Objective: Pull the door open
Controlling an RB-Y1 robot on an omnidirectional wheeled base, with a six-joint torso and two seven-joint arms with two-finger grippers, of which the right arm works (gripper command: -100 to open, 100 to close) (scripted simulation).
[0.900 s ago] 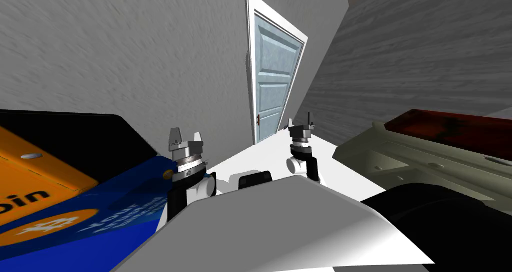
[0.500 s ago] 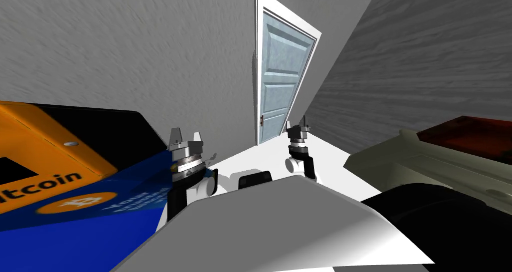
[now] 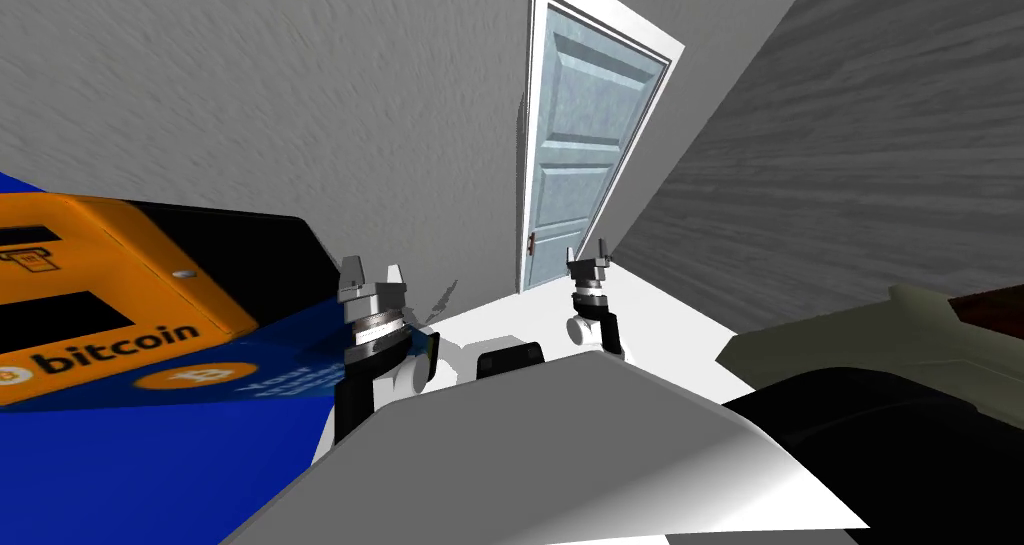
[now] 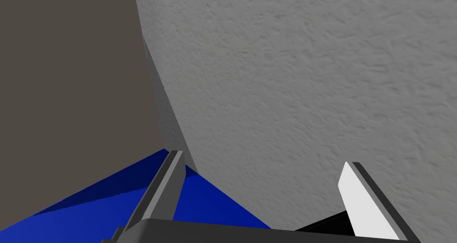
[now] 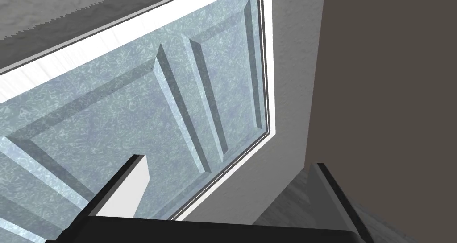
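A pale blue panelled door (image 3: 587, 144) in a white frame (image 3: 537, 119) stands shut in the grey wall ahead. Its small dark handle (image 3: 530, 244) sits low on the door's left edge. My right gripper (image 3: 588, 258) is open and held up short of the door, just right of the handle. In the right wrist view the door panels (image 5: 134, 106) lie beyond the open right gripper (image 5: 227, 182). My left gripper (image 3: 370, 279) is open, raised beside the left wall; in the left wrist view the gripper (image 4: 263, 191) faces grey wall with nothing between its fingers.
An orange and blue bitcoin machine (image 3: 110, 319) stands close on my left. A grey-green cabinet (image 3: 880, 339) with a dark red top sits at my right. A grey wall (image 3: 850, 169) runs along the right. White floor (image 3: 660, 319) leads to the door.
The whole head picture has shifted: I have turned and moved nearer, so the door sits further right and larger. The bitcoin machine shows more; the cabinet slides off right. The left arm keeps its pose; the right has reached a little further forward and left.
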